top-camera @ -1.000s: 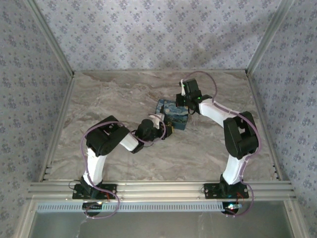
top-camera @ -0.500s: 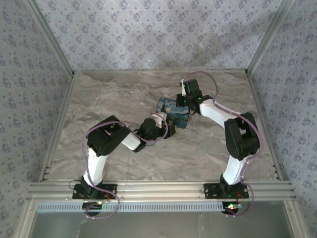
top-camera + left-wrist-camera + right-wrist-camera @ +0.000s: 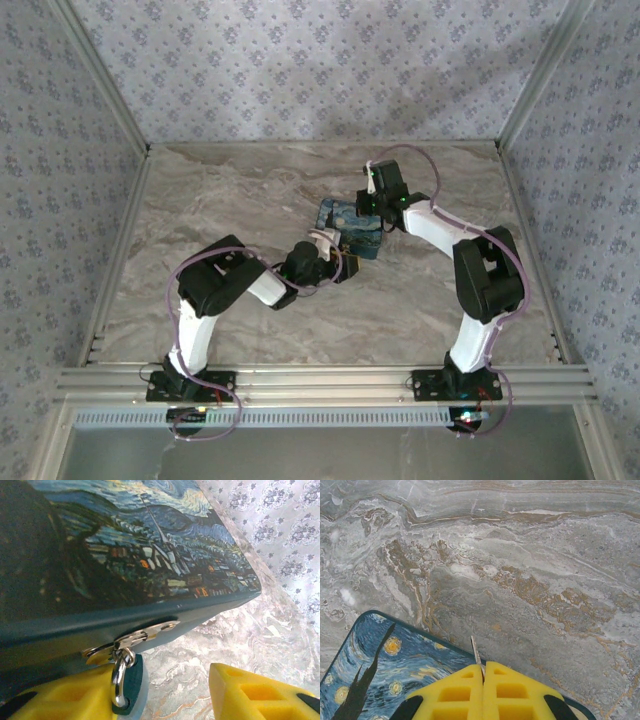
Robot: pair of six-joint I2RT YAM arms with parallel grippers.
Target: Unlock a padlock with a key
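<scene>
My left gripper (image 3: 167, 687) spread wide along the bottom edge, padlock (image 3: 131, 680) hanging from clasp (image 3: 147, 631) on box (image 3: 115, 545), just beside one finger, my right gripper (image 3: 484, 672) pinching the key (image 3: 476, 654), bottom centre.

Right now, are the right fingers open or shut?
Shut: the right fingers press together, pinching a thin key that pokes out between them.

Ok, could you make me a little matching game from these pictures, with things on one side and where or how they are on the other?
1 key
2 padlock
3 left gripper
4 box lid

A hangs from the metal latch
B painted with a starry night sky
C fingers apart
D pinched in the shut right gripper

Pairs: 1-D, 2-A, 3-C, 4-B
</scene>
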